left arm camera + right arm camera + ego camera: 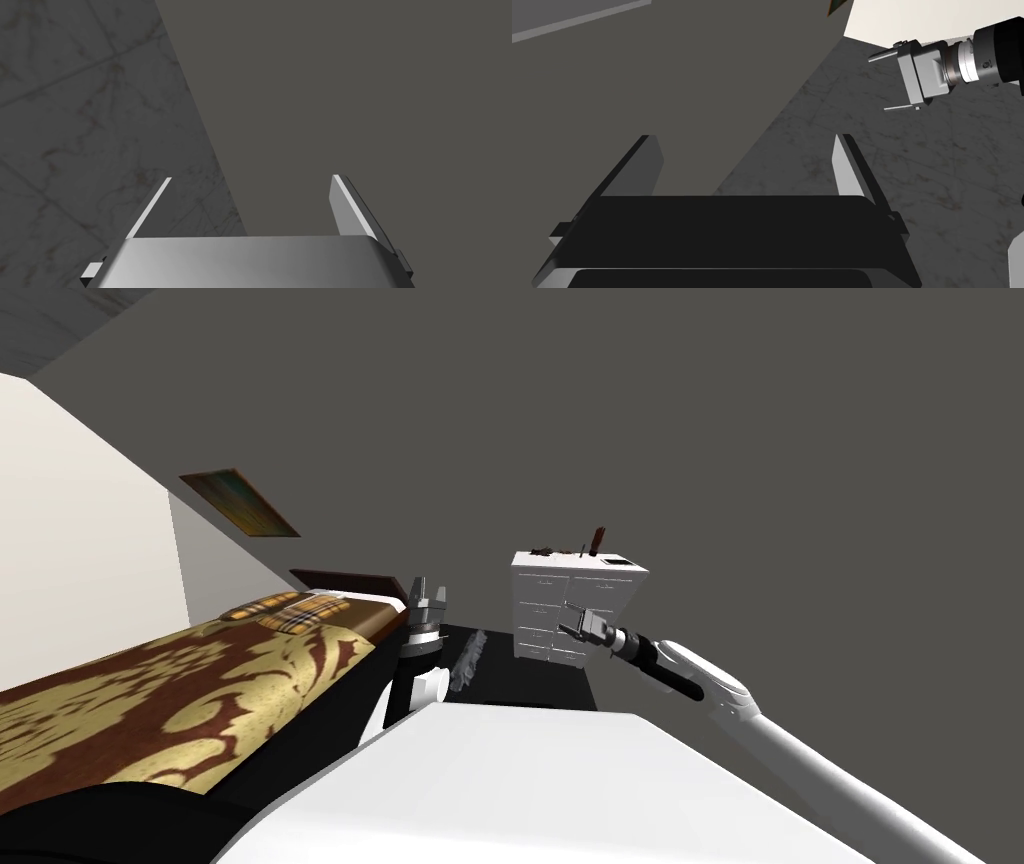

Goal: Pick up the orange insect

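Your left gripper (427, 586) and right gripper (565, 618) both stand released and empty. A small dark item, likely the insect (542, 551), lies on the far dresser (540, 588) top, left end.

White drawer unit (540, 588) by wall, on top: small dark obj (541, 551), upright brown item (599, 538), flat white thing (616, 560)

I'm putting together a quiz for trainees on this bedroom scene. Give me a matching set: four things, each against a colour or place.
Things:
1 dresser
2 bed
3 left gripper
4 right gripper

Colour or place:
a brown and gold cover
b open, pointing up, on the bed's side
c white
d open, held out on the dresser's side

Pairs: 1-c, 2-a, 3-b, 4-d
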Robot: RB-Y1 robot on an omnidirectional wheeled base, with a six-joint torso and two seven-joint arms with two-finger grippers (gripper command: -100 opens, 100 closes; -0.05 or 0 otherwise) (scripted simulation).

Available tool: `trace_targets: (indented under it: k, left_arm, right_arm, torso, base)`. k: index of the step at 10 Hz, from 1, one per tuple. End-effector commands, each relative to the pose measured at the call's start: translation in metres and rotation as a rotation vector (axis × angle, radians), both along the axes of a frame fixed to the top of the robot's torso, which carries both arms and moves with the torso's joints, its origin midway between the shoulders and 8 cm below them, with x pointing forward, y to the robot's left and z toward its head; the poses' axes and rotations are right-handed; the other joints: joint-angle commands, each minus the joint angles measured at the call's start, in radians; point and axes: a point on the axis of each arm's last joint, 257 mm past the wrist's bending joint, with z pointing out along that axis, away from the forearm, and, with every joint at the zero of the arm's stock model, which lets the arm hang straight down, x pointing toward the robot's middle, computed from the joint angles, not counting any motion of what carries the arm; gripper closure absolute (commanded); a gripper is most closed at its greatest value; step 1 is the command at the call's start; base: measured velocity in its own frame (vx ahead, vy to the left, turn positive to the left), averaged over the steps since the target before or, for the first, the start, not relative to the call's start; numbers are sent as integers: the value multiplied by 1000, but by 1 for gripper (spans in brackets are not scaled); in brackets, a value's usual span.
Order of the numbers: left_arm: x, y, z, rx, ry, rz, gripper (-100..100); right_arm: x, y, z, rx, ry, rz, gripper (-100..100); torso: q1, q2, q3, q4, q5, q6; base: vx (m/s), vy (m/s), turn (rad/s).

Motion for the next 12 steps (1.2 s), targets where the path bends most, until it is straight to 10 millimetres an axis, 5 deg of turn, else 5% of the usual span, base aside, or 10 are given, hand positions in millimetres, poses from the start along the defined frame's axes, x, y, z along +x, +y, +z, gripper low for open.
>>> trace_targets:
  k: [1, 5, 12]
  left_arm:
    - [0, 0, 0, 0, 0, 0, 0]
    - [0, 0, 0, 0, 0, 0, 0]
    - [0, 0, 0, 0, 0, 0, 0]
  right_arm:
    - [2, -13, -14, -77, 4, 8, -100]
    - [5, -37, -32, -220, 1, 31, -100]
    - [15, -122, -67, -583, 14, 71, -100]
  torso:
    - [0, 0, 0, 0, 0, 0]
    - [-1, -4, -2, -1, 0, 0]
    - [-1, -8, -4, -1, 0, 0]
  base:
    - [-100, 40, 45]
    - [-32, 25, 35]
    - [-18, 31, 72]
